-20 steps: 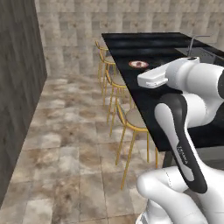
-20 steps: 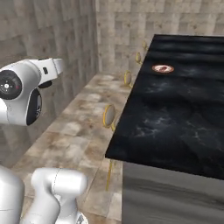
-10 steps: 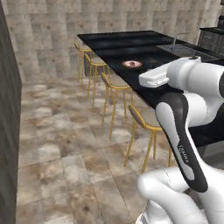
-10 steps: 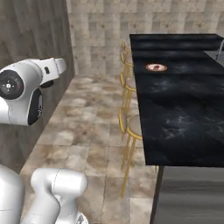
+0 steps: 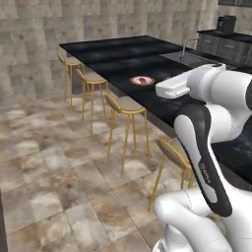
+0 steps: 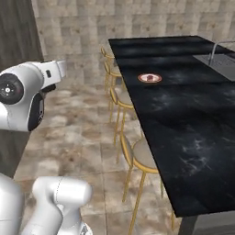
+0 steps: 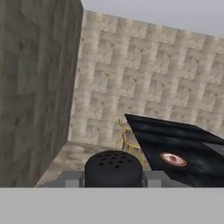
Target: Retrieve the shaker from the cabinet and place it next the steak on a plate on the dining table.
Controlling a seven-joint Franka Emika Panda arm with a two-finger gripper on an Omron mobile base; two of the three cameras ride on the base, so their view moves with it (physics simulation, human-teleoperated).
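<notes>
In the hand view my gripper (image 7: 113, 177) is shut on the shaker (image 7: 113, 168). The shaker's black cap, dotted with holes, pokes up between the grey fingers (image 7: 71, 179). The arm holds it high, over the floor and short of the dining table (image 5: 111, 52) (image 6: 193, 114) (image 7: 175, 139). Far along that black slab lies the orange-rimmed plate (image 5: 142, 80) (image 6: 150, 78) (image 7: 173, 159) with the reddish-brown steak (image 5: 141, 79) (image 6: 149, 77) on it. The cabinet's shelf is out of view.
Several tan-seated stools with yellow legs (image 5: 123, 104) (image 6: 138, 153) line the table's near side. A sink with a tap (image 5: 189, 57) (image 6: 219, 60) is set into the slab beyond the plate. A tall grey stone-tiled wall (image 7: 30, 87) (image 6: 17, 36) stands to the left. The floor is tiled.
The whole picture has shifted in both base views, so the camera has moved with the base. The arm keeps its pose, still holding the shaker.
</notes>
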